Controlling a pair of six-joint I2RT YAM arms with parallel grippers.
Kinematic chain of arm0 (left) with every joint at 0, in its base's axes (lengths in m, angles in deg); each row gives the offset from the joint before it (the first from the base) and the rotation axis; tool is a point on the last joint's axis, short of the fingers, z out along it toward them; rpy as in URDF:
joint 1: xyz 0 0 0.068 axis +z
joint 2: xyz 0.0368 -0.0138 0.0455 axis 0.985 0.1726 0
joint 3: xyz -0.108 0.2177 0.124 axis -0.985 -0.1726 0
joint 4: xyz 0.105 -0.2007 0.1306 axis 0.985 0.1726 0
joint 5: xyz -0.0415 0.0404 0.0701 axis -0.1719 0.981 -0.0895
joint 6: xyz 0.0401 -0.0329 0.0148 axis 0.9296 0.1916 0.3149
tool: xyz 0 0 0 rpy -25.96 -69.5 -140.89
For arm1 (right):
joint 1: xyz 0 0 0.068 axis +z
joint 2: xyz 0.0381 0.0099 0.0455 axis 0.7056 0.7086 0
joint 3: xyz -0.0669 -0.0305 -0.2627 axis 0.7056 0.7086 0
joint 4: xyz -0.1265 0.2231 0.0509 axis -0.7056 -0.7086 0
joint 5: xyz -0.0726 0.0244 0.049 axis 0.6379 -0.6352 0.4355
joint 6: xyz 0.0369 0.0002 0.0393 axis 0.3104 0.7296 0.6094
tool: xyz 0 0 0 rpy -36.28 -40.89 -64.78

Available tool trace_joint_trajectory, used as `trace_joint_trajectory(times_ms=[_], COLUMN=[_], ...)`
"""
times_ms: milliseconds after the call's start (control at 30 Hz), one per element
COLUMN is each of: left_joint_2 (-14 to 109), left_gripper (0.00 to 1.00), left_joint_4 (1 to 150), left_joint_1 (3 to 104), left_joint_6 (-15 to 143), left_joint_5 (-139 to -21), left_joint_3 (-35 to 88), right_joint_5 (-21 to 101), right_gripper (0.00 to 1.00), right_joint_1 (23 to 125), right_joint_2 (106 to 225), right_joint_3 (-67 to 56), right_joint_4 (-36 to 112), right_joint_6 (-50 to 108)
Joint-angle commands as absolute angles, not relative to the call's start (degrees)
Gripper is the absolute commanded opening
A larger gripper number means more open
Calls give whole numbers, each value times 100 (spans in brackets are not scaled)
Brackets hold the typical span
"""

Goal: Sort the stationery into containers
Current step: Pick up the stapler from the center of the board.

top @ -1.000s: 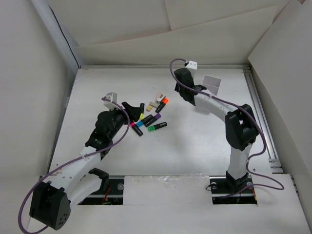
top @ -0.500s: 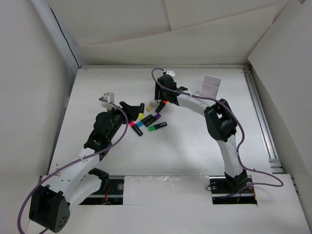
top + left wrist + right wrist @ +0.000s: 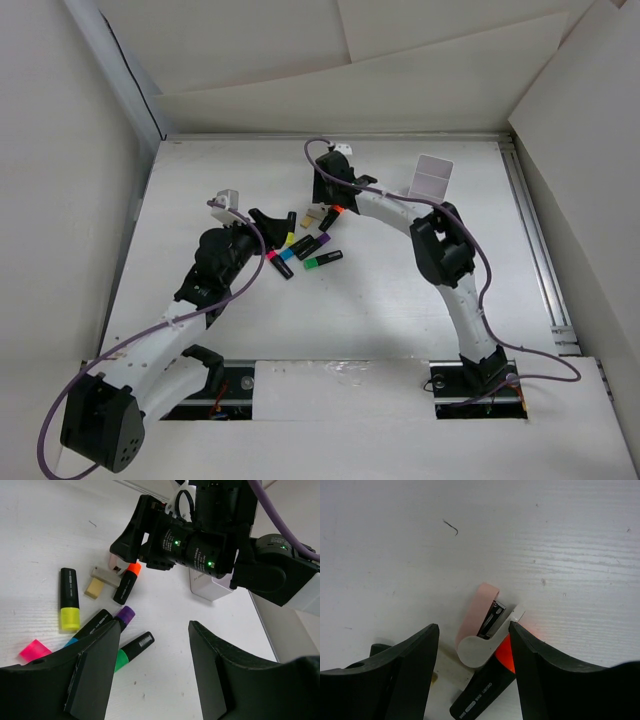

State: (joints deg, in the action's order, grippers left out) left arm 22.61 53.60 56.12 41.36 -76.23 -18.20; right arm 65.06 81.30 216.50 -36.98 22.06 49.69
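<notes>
The right gripper (image 3: pixel 472 630) stands released, its jaws spread either side of a small pink piece (image 3: pixel 479 612), apparently a mini stapler. This lies at the far end of the marker heap (image 3: pixel 303 247), near the middle of the table (image 3: pixel 400 300). Its long axis runs along the gap between the fingers, slightly skewed, with the pink tip pointing away from the wrist. The orange marker (image 3: pixel 485 687) touches it. Advise descending square and closing across the narrow width, clear of that marker. The left gripper (image 3: pixel 155 625) hangs open and empty. The organiser (image 3: pixel 432 178) sits toward the far right corner.
</notes>
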Motion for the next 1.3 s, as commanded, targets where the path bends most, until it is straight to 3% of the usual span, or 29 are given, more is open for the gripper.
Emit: trace_joint_trajectory(times_ms=[0, 333, 933, 1267], left_joint_2=[2208, 2155, 2155, 2093], left_gripper=[54, 54, 54, 54], left_joint_4=[5170, 5152, 5109, 5161], left_joint_1=[5598, 5598, 5598, 5598], left_joint_6=[4110, 4110, 4110, 4110], left_joint_5=[-7737, -7666, -7737, -7745], left_joint_3=[-1644, -1706, -1662, -1671], right_joint_5=[6690, 7296, 7050, 7156], right_gripper=[64, 64, 65, 34], right_joint_1=[8118, 8223, 8328, 8328], right_joint_2=[21831, 21831, 22297, 22280], right_joint_3=[-4007, -3954, -4543, -4596], right_joint_4=[1981, 1980, 1866, 2068], right_joint_6=[5082, 5143, 5196, 5362])
